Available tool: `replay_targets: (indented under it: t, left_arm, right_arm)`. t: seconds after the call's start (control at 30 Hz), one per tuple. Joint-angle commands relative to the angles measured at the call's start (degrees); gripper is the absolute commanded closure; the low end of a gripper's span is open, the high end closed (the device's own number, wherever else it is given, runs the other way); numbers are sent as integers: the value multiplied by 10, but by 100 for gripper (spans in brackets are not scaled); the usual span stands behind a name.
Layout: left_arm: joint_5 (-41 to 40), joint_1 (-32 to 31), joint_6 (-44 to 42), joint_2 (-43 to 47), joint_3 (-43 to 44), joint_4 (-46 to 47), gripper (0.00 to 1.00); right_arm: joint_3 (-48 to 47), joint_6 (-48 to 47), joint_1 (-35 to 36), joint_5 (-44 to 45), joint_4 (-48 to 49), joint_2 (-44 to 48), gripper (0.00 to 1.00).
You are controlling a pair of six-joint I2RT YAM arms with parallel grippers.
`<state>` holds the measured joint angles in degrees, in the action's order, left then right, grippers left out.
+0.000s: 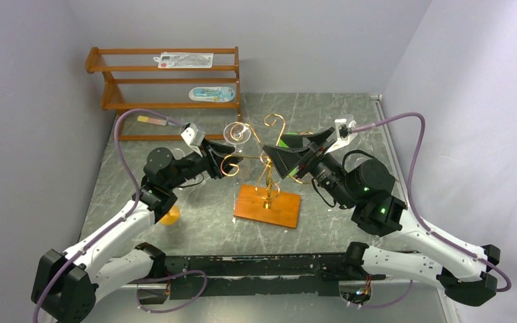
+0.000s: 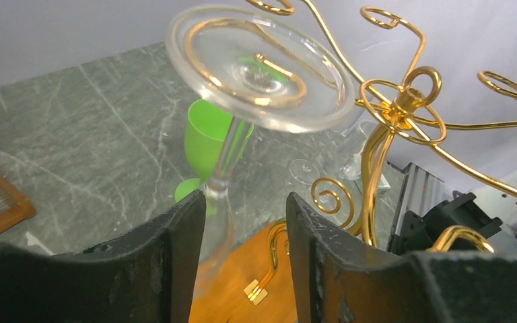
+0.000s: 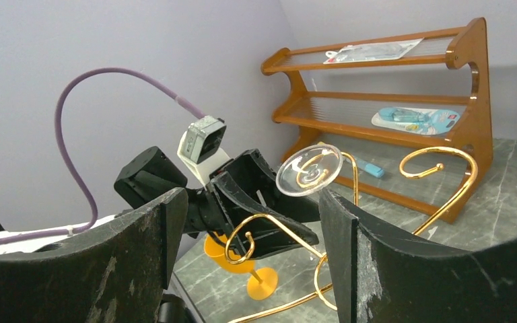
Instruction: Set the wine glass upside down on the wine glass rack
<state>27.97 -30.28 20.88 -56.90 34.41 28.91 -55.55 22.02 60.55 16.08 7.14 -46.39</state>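
Note:
The clear wine glass is upside down, its round foot up on a curled arm of the gold wine glass rack; the gold curl shows through the foot. Its bowl lies against the left finger of my left gripper, whose jaws stand apart; the right finger does not touch the glass. My right gripper is open and empty, just right of the rack's post, facing a scroll arm. The rack's orange-brown base sits mid-table.
A green goblet stands behind the rack. An orange goblet stands by the left arm. The brown slatted shelf unit with packets is at the back left. Other clear glasses stand beyond the rack.

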Motion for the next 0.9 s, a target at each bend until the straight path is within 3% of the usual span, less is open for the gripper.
replay_targets:
  t: [0.0, 0.37, 0.53, 0.7, 0.77, 0.87]
  left_arm:
    - [-29, -3, -27, 27, 7, -73, 47]
    - [-121, -3, -12, 94, 50, -266, 43]
    - [-132, -4, 6, 118, 61, -326, 36]
    - [-197, -3, 21, 141, 76, -373, 31]
    - [-219, -3, 29, 153, 80, -382, 16]
    - [-246, -4, 43, 164, 92, -395, 7]
  right_arm:
    - [-28, 1, 3, 7, -37, 7, 25]
    - [-91, 32, 3, 91, -180, 34, 25]
    - [-146, 118, 3, 197, -345, 24, 25]
    - [-188, 220, 3, 261, -519, -13, 24]
    - [-186, 248, 3, 254, -545, -16, 24]
    - [-173, 272, 3, 223, -559, -11, 25]
